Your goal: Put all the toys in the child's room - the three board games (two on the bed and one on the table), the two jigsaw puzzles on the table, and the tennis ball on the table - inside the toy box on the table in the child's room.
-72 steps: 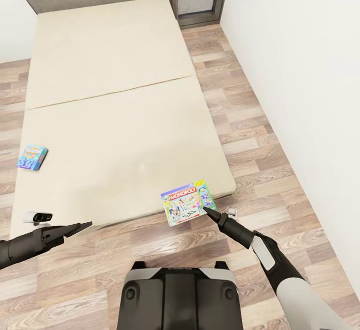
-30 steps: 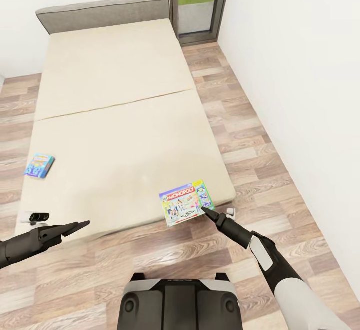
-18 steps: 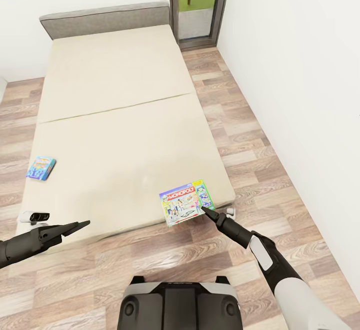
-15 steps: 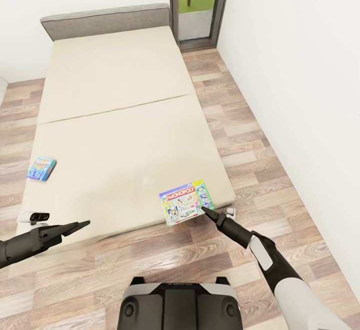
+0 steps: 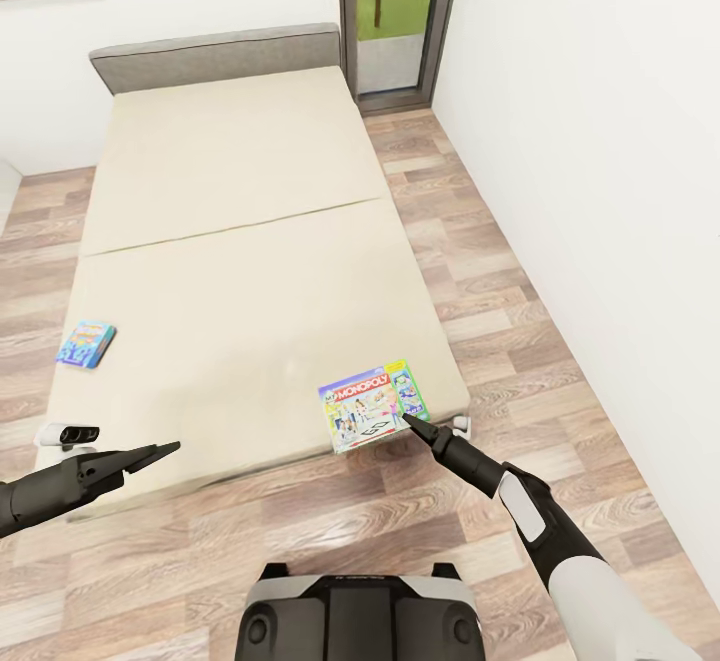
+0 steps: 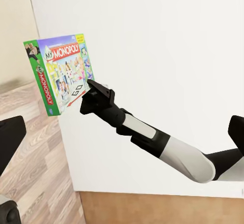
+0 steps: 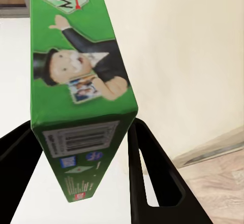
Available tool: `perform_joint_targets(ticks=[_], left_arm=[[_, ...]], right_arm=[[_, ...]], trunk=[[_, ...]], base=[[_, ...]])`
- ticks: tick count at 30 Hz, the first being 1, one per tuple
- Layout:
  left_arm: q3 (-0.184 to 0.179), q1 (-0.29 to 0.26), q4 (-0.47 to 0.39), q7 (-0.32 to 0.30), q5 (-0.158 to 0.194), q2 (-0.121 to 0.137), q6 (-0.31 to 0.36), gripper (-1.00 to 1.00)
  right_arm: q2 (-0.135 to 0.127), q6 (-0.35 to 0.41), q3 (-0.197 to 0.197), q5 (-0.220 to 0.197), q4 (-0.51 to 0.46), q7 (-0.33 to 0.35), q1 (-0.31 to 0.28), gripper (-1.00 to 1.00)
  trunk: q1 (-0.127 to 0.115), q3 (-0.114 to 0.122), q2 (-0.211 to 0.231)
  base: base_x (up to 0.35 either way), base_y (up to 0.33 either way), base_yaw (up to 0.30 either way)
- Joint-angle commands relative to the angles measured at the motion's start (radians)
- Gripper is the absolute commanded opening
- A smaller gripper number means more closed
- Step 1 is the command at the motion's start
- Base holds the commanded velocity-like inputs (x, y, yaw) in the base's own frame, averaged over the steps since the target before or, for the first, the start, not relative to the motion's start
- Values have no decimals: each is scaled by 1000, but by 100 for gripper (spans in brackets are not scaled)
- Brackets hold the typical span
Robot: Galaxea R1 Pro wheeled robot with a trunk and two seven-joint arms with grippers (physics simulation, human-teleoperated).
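Observation:
My right gripper (image 5: 408, 421) is shut on the corner of a pale and green Monopoly board game (image 5: 372, 404), held flat in the air over the near right corner of the bed (image 5: 240, 231). The left wrist view shows that box (image 6: 61, 71) standing out from the right gripper (image 6: 95, 89). In the right wrist view its green edge (image 7: 76, 82) sits between the two black fingers (image 7: 147, 163). A small blue board game (image 5: 86, 343) lies on the bed's left edge. My left gripper (image 5: 163, 452) hangs open and empty above the near left corner of the bed.
A white wall (image 5: 600, 141) runs along the right with a strip of plank floor (image 5: 500, 271) between it and the bed. The grey headboard (image 5: 215, 53) and a tall grey-framed window (image 5: 395, 11) stand at the far end. My base (image 5: 360, 616) is close to the bed's foot.
The whole view has shifted: bed and floor have slid down the picture and more of the far wall shows. Both arms keep the same pose, with the Monopoly box still held.

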Motion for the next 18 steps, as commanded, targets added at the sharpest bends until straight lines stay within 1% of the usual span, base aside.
perform_joint_targets(ticks=[1,18], left_arm=[[0,0,0,-4,-1,0,10,100],[0,0,0,-4,-2,-1,8,100]], right_arm=[[0,7,-1,-5,0,1,0,-100],[0,7,-1,-5,0,1,0,-100]], trunk=[[1,1,-1],[1,29,-1]], base=[[0,0,0],[0,0,0]])
